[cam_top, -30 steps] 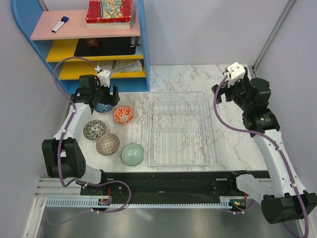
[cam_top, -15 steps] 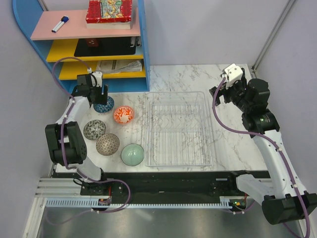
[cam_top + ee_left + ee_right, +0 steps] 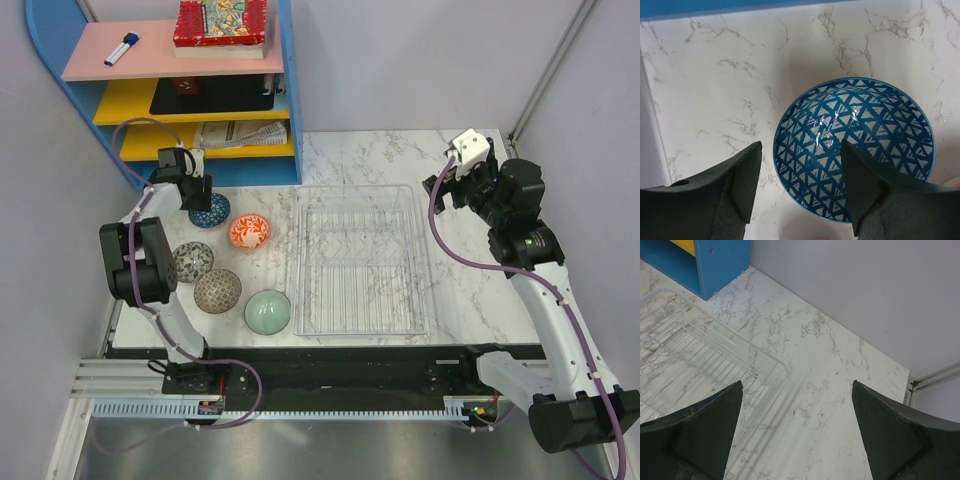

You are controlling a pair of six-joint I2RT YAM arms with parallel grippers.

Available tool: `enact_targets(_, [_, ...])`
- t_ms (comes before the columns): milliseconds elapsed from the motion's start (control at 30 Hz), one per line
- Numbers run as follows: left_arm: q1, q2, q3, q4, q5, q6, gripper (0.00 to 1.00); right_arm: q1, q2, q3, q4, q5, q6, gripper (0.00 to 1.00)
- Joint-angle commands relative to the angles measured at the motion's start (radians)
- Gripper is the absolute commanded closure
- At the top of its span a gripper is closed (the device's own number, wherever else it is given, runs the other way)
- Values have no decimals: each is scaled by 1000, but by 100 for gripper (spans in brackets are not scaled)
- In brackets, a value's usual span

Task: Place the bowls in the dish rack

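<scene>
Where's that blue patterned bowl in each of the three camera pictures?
Top external: blue patterned bowl at the far left of the table, before the blue shelf unit.
Left wrist: bowl fills the centre-right; shelf along the top edge.
Right wrist: bowl not in it; shelf at top left.
Shared landmark: the blue shelf unit.

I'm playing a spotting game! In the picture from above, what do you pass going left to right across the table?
grey speckled bowl → orange-red bowl → dish rack → right gripper
</scene>
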Motion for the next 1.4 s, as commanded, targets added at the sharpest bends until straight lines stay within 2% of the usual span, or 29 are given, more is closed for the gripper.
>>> enact_targets(0, [3,58,57,-35,-23,-20,33,8,-14,-1,11,-19,-18,2])
enact_targets(167, [3,92,72,-46,-24,-19,39,9,-14,-1,11,-19,-19,3])
enact_targets(300, [3,109,80,-55,-15,-23,48,9,-14,-1,11,-20,-19,3])
enact_targets(433, [3,129,89,-64,-14,-22,71,9,-12,-1,11,-19,-19,3])
enact_targets(467, [3,135,90,-65,-12,-22,79,11,-12,-1,11,-19,-19,3])
enact_targets(633, [2,146,103,-75,-12,-25,98,12,-12,-1,11,-20,-18,3])
enact_targets(767, [3,140,107,-79,-15,-22,98,12,-9,6,11,-22,-10,3])
enact_targets(967, [13,-1,129,-101,52,-22,98,12,21,54,11,-68,61,3])
enact_targets(1133, [9,-115,182,-153,161,-32,98,12,63,91,37,-161,203,2])
enact_targets(1300, [11,-153,238,-199,164,-34,98,12,106,114,85,-229,321,2])
enact_targets(1367, [11,-196,232,-205,242,-28,98,12,121,109,106,-247,375,2])
